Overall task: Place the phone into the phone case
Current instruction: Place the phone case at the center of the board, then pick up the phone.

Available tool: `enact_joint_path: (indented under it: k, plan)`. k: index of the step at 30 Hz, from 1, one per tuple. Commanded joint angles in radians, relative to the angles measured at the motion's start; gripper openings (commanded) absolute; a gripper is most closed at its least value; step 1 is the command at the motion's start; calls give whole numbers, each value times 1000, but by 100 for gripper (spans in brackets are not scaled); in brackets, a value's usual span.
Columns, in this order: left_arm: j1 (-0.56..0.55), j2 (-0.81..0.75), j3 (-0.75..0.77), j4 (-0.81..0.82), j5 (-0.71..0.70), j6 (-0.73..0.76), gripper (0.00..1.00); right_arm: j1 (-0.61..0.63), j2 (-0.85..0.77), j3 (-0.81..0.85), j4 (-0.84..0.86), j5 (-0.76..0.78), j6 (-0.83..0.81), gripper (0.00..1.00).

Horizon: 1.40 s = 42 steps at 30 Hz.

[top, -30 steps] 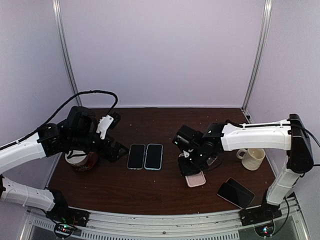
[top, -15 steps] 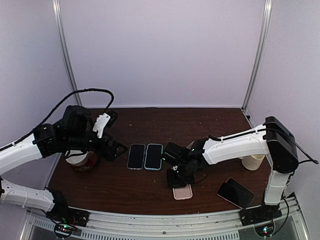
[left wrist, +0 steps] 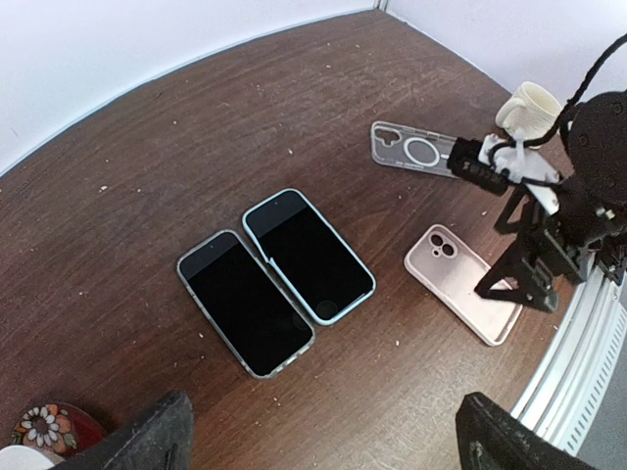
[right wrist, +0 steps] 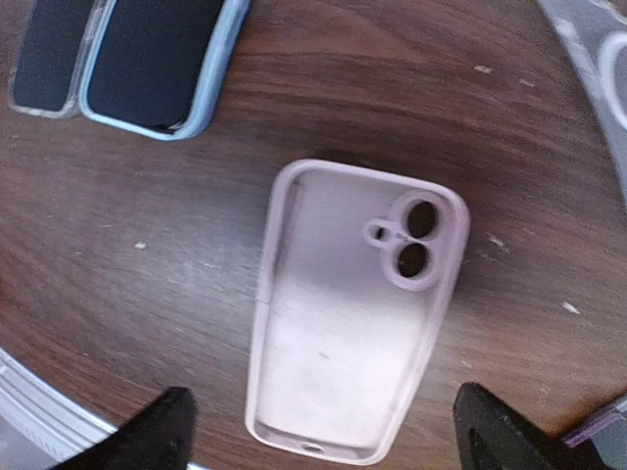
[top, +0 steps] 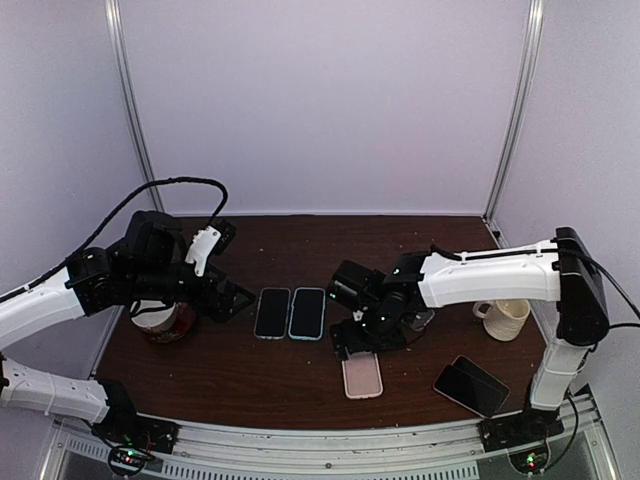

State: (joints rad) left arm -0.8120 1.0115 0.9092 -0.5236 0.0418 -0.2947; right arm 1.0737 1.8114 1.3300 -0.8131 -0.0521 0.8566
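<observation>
Dark brown wood-grain desk (top: 300, 245), dotted with pale specks, closed in on three sides by plain pale lilac walls (top: 320, 100). Slim metal posts (top: 130, 110) upright at the two back corners. Ribbed metal rail (top: 300, 445) along the near edge, by the arm bases.

Centre: blue-cased phone (top: 307, 313) and clear-cased phone (top: 271, 313), screens up, side by side and touching, the clear-cased one on the left.

Right of centre, toward the near edge: pink phone case (top: 361, 376), flat on the desk, hollow side up, camera holes at its far end. Right fingers (right wrist: 167, 426) spread wide directly above it, one to each side, clear of its rim, nothing held.

Near right corner: black phone (top: 472, 386), screen up, well apart from the pink phone case, untouched by either arm. Cream mug (top: 505, 318) behind it, close to the right wall. Clear case (left wrist: 416, 152) flat on the desk beyond the pink one, mostly hidden under the right arm in the top view.

Left side: flowered cup (top: 165, 322) beneath the left arm. Left fingers (left wrist: 147, 441) wide apart and empty, poised above the desk to the left of the two cased phones.
</observation>
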Motion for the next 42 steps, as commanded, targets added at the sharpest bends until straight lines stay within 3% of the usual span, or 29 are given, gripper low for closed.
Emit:
enact_joint_path:
  k: [1,5,11,14,20,42]
  plan:
    - [7,-9,-7,42,9,-1,98,-18,-83,-21,-390,243,-57,99]
    - [7,-8,-9,44,7,-1,98,-18,-203,-182,-435,273,-39,100]
    - [7,11,-3,46,22,-1,98,-41,-320,-378,-372,22,-198,99]
    - [7,15,-2,43,28,0,97,-68,-330,-402,-404,46,-251,99]
    - [7,16,2,40,41,5,98,-178,-288,-428,-299,-83,-386,100]
    - [7,12,-9,62,90,9,98,-232,-90,-394,-305,-6,-405,100]
